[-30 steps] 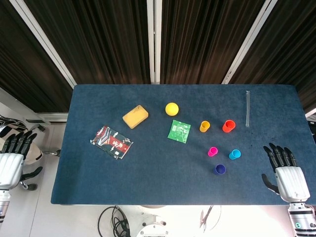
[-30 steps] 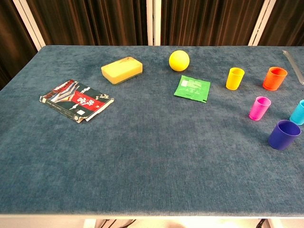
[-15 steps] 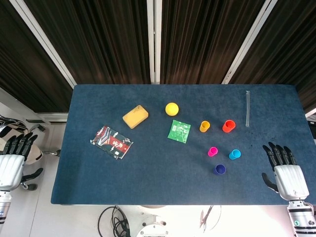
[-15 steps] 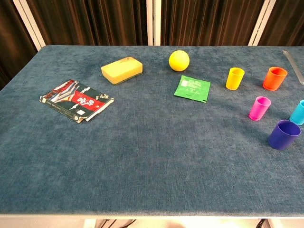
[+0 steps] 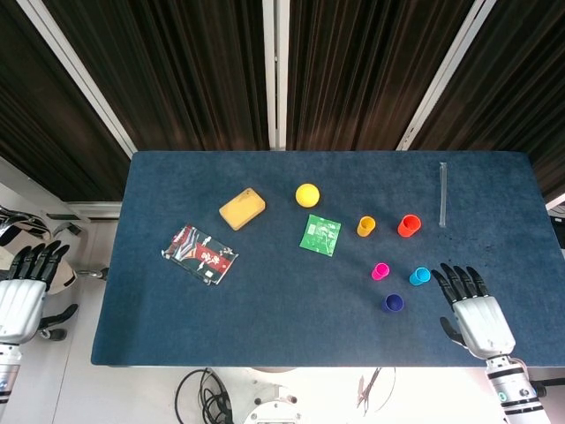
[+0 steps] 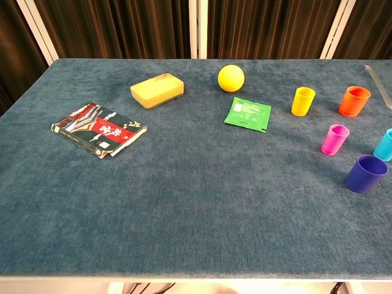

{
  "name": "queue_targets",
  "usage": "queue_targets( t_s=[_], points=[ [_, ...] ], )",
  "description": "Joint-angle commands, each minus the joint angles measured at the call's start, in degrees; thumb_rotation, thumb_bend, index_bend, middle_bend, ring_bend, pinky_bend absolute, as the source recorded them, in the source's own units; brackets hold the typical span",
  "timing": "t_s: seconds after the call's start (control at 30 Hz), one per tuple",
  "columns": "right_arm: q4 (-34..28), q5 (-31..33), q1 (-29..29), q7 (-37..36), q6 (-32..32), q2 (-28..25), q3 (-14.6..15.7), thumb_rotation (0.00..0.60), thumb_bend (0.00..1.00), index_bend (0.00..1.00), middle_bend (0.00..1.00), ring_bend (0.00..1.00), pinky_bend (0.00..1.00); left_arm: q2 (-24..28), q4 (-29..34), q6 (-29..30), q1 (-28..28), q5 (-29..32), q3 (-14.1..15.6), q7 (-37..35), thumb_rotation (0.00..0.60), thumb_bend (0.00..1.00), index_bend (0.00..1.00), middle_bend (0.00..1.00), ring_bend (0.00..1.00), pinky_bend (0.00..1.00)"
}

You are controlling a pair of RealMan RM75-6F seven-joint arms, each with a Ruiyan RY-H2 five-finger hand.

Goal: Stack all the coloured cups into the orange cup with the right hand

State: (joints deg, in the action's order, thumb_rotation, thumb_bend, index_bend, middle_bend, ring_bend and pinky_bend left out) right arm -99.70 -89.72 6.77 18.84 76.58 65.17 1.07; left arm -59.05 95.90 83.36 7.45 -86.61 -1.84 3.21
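Several cups stand upright on the right part of the blue table [image 5: 291, 318]: an orange cup [image 5: 408, 226] [image 6: 354, 101], a yellow cup [image 5: 365, 227] [image 6: 302, 101], a pink cup [image 5: 380, 271] [image 6: 334, 139], a cyan cup [image 5: 419, 276] [image 6: 385, 145] and a dark blue cup [image 5: 393, 304] [image 6: 365, 174]. My right hand [image 5: 475, 316] is open, fingers spread, over the table's front right, just right of the cyan and blue cups, touching none. My left hand [image 5: 22, 296] is open, off the table's left edge. Neither hand shows in the chest view.
A yellow sponge [image 5: 242, 208], a yellow ball [image 5: 307, 195], a green sachet [image 5: 320, 234] and a red-and-dark snack packet [image 5: 200, 253] lie left of the cups. A thin clear strip [image 5: 442, 194] lies at the back right.
My right hand has moved left and slightly toward the table's front, closer to the cyan and blue cups. The left hand has barely shifted. No cup has moved.
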Motion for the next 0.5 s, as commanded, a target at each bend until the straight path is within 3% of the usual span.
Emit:
queue_targets(
  t_s=[0.03, 0.3, 0.5],
  points=[
    [-0.6, 0.1, 0.8, 2.8, -1.6, 1.4, 0.6, 0.6, 0.29, 0.0, 0.03, 0.0, 0.0, 0.0, 0.0, 0.0, -0.1, 0.0, 0.1, -0.2, 0.6, 0.16, 0.08, 0.04, 0.0, 0.0],
    [-1.6, 2.5, 2.9, 8.2, -5.9, 3.7, 0.5, 0.6, 0.3, 0.0, 0.08, 0.0, 0.0, -0.4, -1.1, -0.2, -0.5, -0.1, 0.7, -0.5, 0.6, 0.16, 0.08, 0.04, 0.0, 0.0],
    [-1.6, 4.1, 4.5, 10.9, -8.2, 5.5, 0.0, 0.6, 0.3, 0.06, 0.13, 0.0, 0.0, -1.0, -1.9, -0.2, -0.8, 0.2, 0.8, -0.9, 0.6, 0.16, 0.08, 0.04, 0.0, 0.0]
  ],
)
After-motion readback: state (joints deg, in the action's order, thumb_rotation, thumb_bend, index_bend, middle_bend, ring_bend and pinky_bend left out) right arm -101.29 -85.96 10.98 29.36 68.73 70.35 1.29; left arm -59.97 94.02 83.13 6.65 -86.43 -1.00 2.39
